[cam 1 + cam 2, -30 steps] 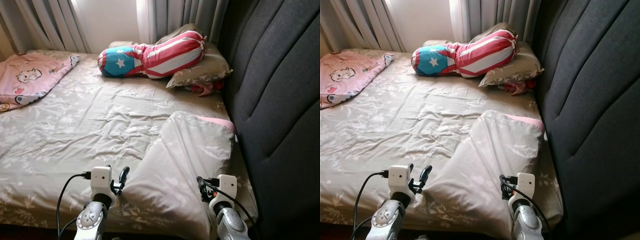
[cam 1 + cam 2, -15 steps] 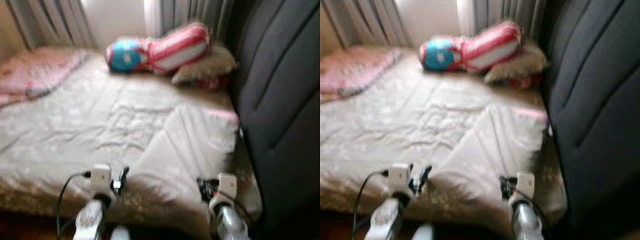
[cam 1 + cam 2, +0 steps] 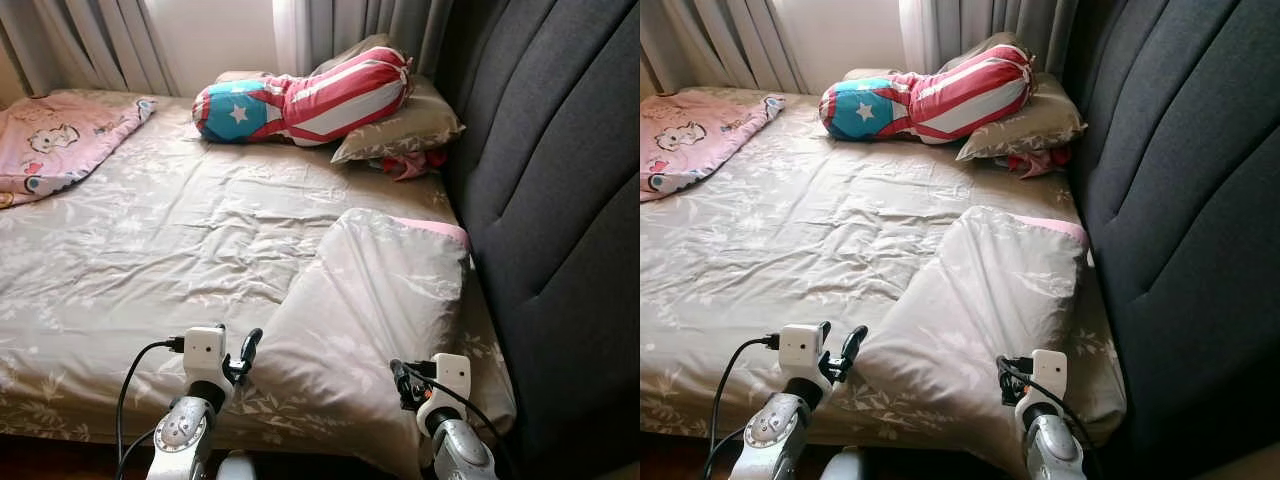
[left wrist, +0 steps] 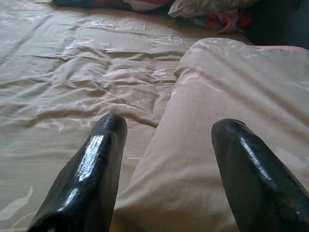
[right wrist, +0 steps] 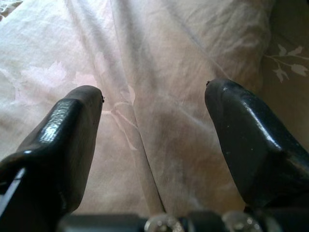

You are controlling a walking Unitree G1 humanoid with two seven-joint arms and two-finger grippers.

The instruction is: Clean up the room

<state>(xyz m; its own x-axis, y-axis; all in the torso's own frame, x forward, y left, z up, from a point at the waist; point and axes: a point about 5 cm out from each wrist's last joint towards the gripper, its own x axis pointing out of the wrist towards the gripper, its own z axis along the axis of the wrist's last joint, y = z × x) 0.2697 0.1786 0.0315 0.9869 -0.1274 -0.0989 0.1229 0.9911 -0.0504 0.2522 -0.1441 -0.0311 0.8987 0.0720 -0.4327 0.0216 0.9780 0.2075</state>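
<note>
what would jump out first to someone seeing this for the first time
The red, white and blue star-and-stripe bolster lying across the far end of the bed, partly on a grey pillow. Nearer, a large grey floral pillow lies beside the dark headboard, with both grippers, jaws open, at its near edge.

near pillow (image 3: pixel 370 300) on bed (image 3: pixel 150 240), right | headboard (image 3: pixel 560 200) beside | bolster (image 3: pixel 300 100) far end
</note>
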